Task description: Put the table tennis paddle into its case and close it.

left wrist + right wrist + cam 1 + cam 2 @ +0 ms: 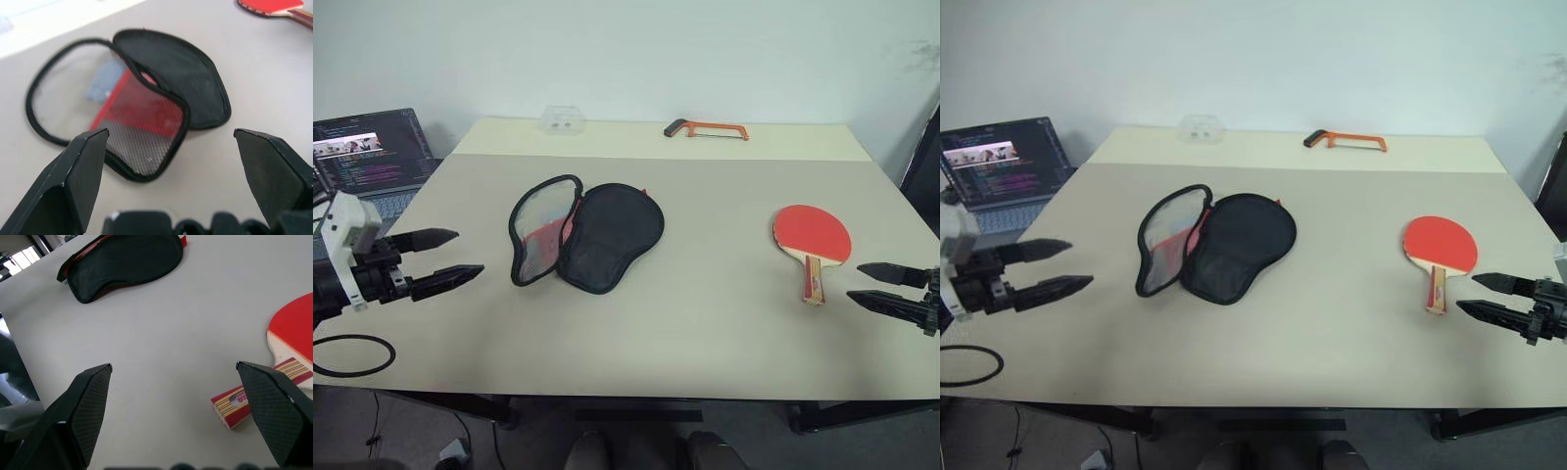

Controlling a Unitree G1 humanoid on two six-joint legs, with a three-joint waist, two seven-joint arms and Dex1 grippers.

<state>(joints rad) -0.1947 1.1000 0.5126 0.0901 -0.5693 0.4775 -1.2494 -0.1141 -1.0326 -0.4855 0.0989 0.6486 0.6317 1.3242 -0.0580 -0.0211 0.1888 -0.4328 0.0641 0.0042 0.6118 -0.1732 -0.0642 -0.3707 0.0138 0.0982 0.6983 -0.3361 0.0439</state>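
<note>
Black-fingered left hand and right hand hover wide open, empty, aimed inward over table.

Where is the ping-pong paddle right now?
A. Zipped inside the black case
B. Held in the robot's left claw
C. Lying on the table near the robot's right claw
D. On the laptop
C: the table tennis paddle lies flat on the table, red face up, just ahead of the open right gripper, while the case lies open and apart from it.
</note>
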